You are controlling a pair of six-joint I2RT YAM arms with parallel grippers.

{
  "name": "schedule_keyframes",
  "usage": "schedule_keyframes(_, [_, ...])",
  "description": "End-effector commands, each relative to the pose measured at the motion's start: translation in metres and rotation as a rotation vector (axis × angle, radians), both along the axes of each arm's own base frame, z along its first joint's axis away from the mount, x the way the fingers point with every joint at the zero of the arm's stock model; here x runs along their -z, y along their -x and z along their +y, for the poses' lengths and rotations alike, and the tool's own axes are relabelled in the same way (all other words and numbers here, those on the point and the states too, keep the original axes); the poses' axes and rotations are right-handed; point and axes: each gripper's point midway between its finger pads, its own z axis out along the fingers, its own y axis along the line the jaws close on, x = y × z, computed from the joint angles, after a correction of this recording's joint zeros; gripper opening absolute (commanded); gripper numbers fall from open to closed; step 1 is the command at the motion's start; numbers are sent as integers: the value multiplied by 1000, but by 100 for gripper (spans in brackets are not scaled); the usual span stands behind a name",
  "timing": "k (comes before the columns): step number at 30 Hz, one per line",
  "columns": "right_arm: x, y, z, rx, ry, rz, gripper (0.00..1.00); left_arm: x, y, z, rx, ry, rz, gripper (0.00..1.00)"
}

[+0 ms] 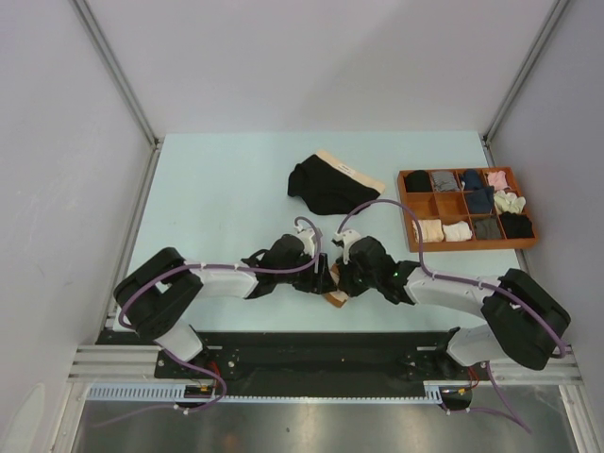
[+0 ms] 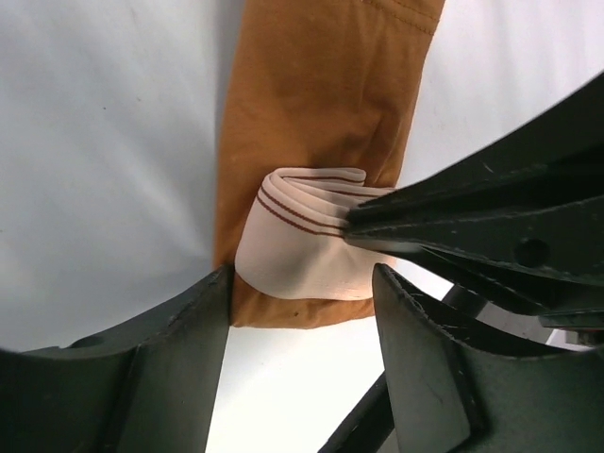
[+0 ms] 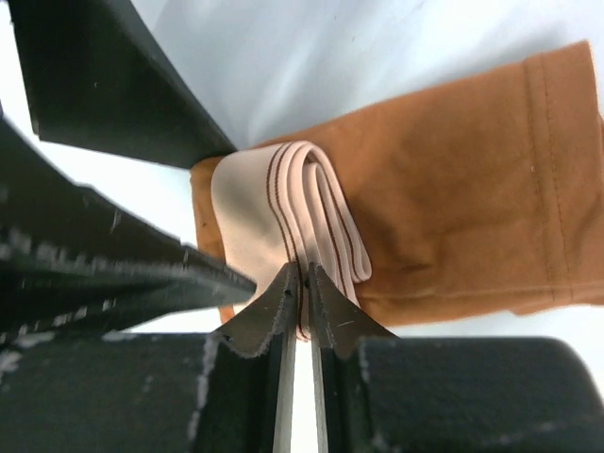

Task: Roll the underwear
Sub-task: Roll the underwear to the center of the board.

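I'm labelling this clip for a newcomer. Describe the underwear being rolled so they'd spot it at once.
At the near edge of the table, the left gripper and right gripper meet over the rust-brown brief. Its beige waistband is coiled up; the black brief, its only loose neighbour, lies farther back.

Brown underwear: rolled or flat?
Partly rolled: the beige waistband end of the brown underwear is coiled in several layers, pinched by the right gripper; the rest lies flat.
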Motion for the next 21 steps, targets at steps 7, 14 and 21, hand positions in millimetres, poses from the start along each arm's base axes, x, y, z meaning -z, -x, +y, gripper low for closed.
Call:
schedule_keyframes(7, [26,-7,-12,25,89,10,13,8,-17,26,-141,-111,-35,64])
schedule_keyframes(14, [23,-7,-15,41,87,19,13,1,-22,33,-163,-96,-59,65])
schedule_keyframes(21, [20,-8,-21,65,104,10,12,7,-20,16,-120,-8,-18,64])
